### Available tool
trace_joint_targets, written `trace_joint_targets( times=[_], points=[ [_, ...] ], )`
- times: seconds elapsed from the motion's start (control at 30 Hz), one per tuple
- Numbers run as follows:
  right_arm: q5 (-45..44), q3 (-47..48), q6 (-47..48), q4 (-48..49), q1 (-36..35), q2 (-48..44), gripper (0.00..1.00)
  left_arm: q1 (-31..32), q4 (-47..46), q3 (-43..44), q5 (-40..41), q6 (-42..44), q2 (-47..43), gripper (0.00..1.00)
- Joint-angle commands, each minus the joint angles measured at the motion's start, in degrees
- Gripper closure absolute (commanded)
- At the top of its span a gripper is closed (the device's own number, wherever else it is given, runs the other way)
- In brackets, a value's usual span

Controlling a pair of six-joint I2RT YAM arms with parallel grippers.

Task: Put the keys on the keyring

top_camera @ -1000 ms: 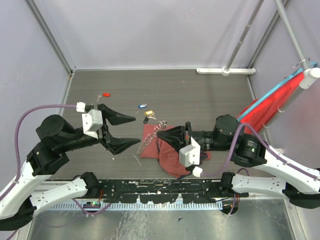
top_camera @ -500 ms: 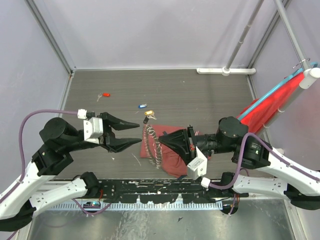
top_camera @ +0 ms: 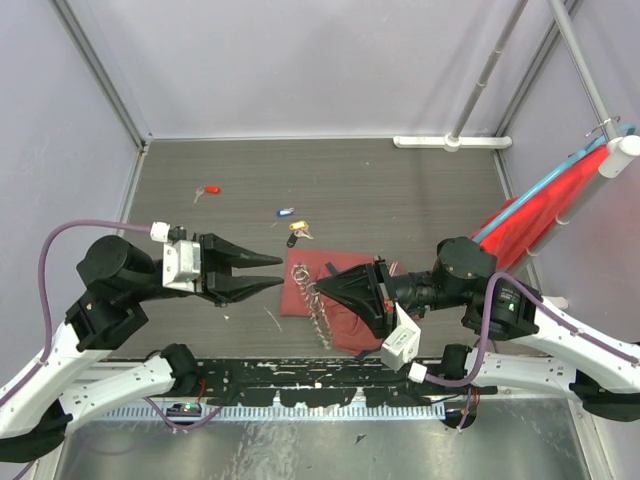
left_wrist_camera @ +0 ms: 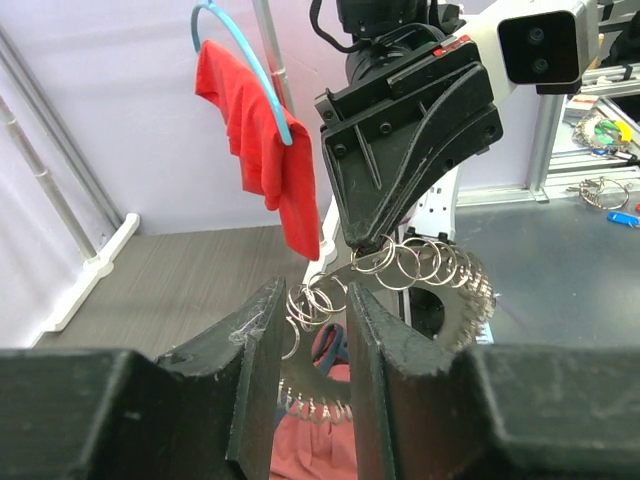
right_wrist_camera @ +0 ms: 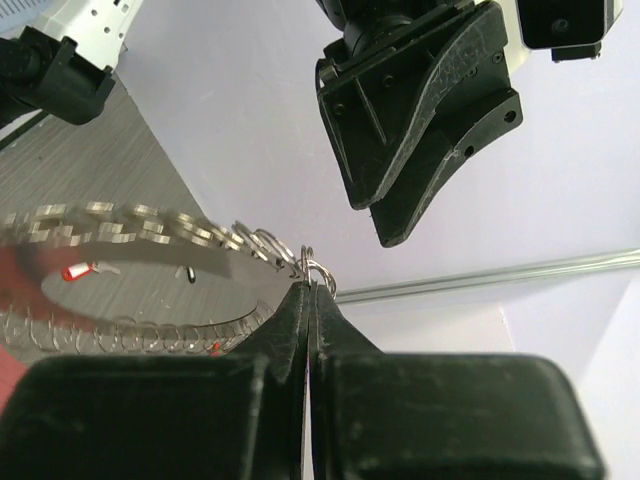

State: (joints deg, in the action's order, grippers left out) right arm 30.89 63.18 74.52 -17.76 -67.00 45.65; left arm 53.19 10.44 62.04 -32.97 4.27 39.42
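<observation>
**Top external view.**
- Item 1: large thin wire keyring, fringed with small silvery loops. It hangs slack below the tips of the right pincer, over a dark-red cloth bag.
- Right pincer: pressed together on the ring's upper end.
- Left pincer: narrowly spread and holding nothing. Its tips are just short of the ring and point at the right pincer.
- Item 2: small loose metal keys with red, blue and yellow plastic heads. They lie beyond the left pincer's tips, well apart from both pincers.

**Left wrist view.**
- Loops of the keyring show just beyond the tips of the left pincer's fingers. Contact cannot be told.
- The right pincer is directly ahead, nipping one loop.

**Right wrist view.**
- The right pincer shows no gap, with wire pinched at its very tip.
- The ring arcs away to its left.
- The left pincer is ahead and above.

**Handling (judged).**
- Light; limp as a whole, though the wire itself is hard, thin and slippery. It is likely to swing, and the loops to slide.
- Best hold: bare wire just beside the right pincer's grip, pinched squarely.
</observation>
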Motion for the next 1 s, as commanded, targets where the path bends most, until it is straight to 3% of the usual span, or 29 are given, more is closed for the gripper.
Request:
trace_joint_targets(
  times=[0.0, 0.17, 0.37, 0.63, 0.97],
  points=[
    [2.2, 1.8, 1.6, 5.5, -0.1, -0.6, 0.99, 0.2, -2.3, 0.3, -2.0, -0.4, -0.6, 0.63],
    [1.7, 2.5, 0.3, 5.7, -0.1, 0.0, 0.99, 0.2, -2.3, 0.9, -2.3, -1.5, -0.4, 0.63],
    [-1.1, 4.2, -3.0, 3.6, -0.1, 1.3, 0.99, 0.2, 1.0, 2.6, 4.6, -1.3, 0.9, 0.55],
    [-5.4, 8.9, -13.4, 0.1, -0.1, 3.4, 0.99, 0.2, 2.9, 3.5, 6.3, -0.1, 0.9, 0.47],
    [-14.6, 15.1, -24.9, -6.8, -0.1, 6.5, 0.99, 0.2, 10.7, 9.1, 6.0, 6.3, 4.8, 0.47]
  ],
)
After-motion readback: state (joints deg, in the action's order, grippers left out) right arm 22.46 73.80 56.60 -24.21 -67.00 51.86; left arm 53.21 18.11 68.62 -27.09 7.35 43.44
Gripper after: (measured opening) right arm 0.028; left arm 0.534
